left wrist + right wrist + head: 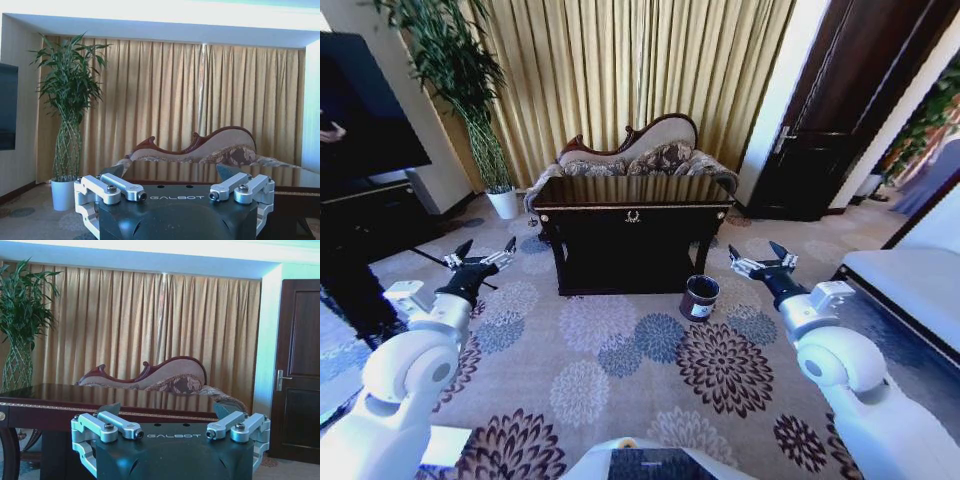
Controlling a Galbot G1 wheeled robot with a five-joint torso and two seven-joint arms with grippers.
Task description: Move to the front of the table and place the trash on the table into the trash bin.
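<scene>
The dark glossy table stands a few steps ahead, its gold emblem facing me. From here the trash on its top is out of view. On the carpet by the table's front right corner sits the small dark trash bin with a white label. My left gripper is raised at the left, open and empty. My right gripper is raised at the right, also open and empty. The left wrist view shows the left gripper short of the table. In the right wrist view, the right gripper faces the table.
A curved sofa stands behind the table before gold curtains. At the back left are a tall plant in a white pot and a dark TV. A dark door is at the right, with a white bed edge nearby. Flowered carpet lies between me and the table.
</scene>
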